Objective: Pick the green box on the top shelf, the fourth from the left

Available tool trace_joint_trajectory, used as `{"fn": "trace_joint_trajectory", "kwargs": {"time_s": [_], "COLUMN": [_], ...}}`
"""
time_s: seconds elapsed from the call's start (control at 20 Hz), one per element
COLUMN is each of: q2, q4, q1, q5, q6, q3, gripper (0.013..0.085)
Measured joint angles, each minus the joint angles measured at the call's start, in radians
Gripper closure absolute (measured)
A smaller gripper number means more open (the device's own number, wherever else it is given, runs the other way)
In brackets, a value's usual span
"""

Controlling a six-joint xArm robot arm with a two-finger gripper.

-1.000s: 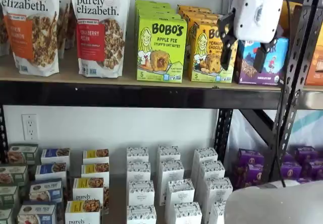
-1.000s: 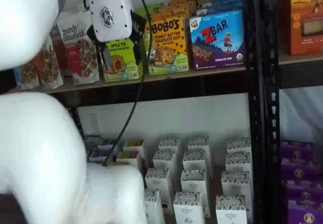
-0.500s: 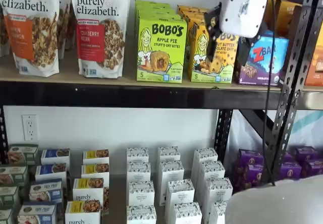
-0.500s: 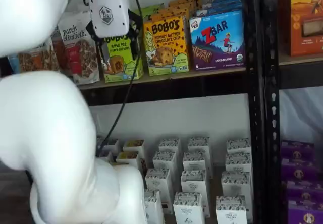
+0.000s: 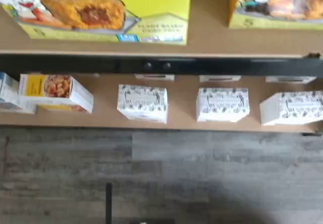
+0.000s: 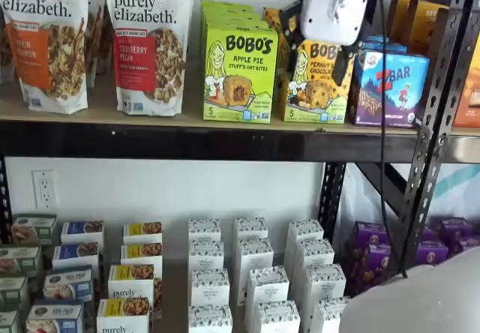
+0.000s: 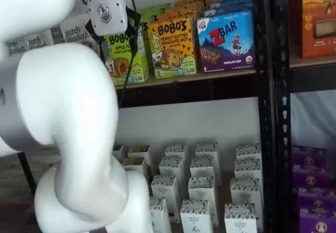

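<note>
The green box, a lime "BOBO'S APPLE PIE" carton, stands upright on the top shelf with more of its kind behind it. My gripper hangs just to its right, in front of the yellow-orange Bobo's carton. Its two black fingers stand apart with nothing between them, so it is open. In a shelf view the gripper overlaps the green box. The wrist view shows the green box's lower front on the shelf board.
Two Purely Elizabeth bags stand left of the green box, and a blue-purple ZBar carton stands right of the yellow one. A black perforated upright rises at the right. White cartons fill the lower shelf. My white arm covers the left.
The gripper has moved left and a little up along the top shelf, from in front of the ZBar and yellow cartons toward the green box. Its fingers stayed apart.
</note>
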Motion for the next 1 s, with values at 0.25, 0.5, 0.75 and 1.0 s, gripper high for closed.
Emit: {"fn": "trace_joint_trajectory", "kwargs": {"time_s": [0.25, 0.5, 0.75, 1.0], "q2": [0.051, 0.097, 0.139, 0.157], "q4": [-0.049, -0.095, -0.084, -0.027], "q1": [0.060, 0.097, 0.095, 0.068], "q5": [-0.026, -0.054, -0.050, -0.113], "q6": [0.054, 0.090, 0.090, 0.065], "q3": [-0.037, -0.071, -0.107, -0.110], "gripper": [0.0130, 0.0130, 0.0130, 0.0130]}}
